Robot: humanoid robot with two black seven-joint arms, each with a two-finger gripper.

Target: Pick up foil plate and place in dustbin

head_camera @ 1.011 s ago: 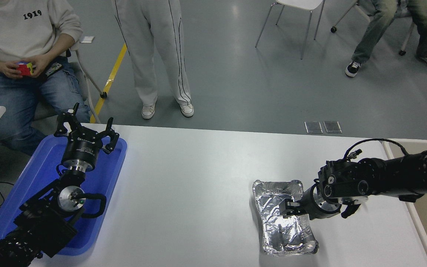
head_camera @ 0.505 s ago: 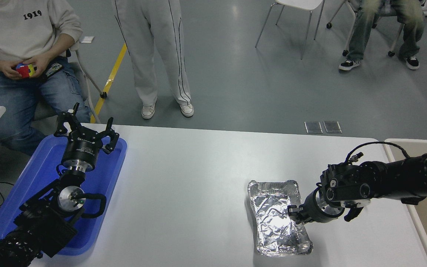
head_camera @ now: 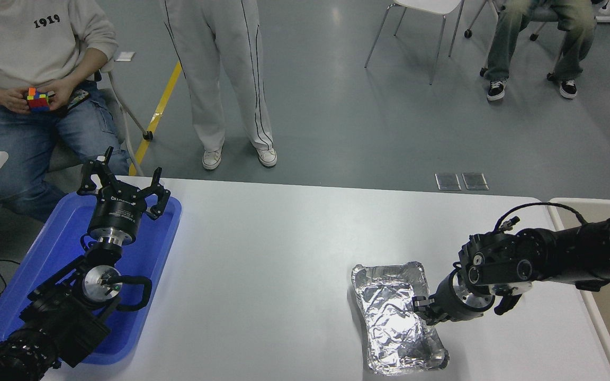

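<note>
Grey floor beyond, with people seated and standing at the far side; nearer, smooth white table (head_camera: 284, 254) spanning the view. Flat blue plastic tray (head_camera: 51, 286) at left edge, glossy, rounded corners, under parked left gripper (head_camera: 123, 182) with fingers spread apart. Beige dustbin (head_camera: 599, 317) at right edge past the table, thick pale rounded rim, tan inside, partly hidden by black right arm. Foil plate (head_camera: 392, 320) flat on table at lower right: shiny crinkled aluminium, rectangular, rounded corners, raised rim, well apart from dustbin. Right gripper (head_camera: 422, 308) low at plate's right rim, touching it; fingers too small and dark to tell whether apart or closed on foil. Likely risks: thin rim crumpling or tearing under pinch, plate sliding away on slick table, light tray slipping free or catching bin rim during carry.
</note>
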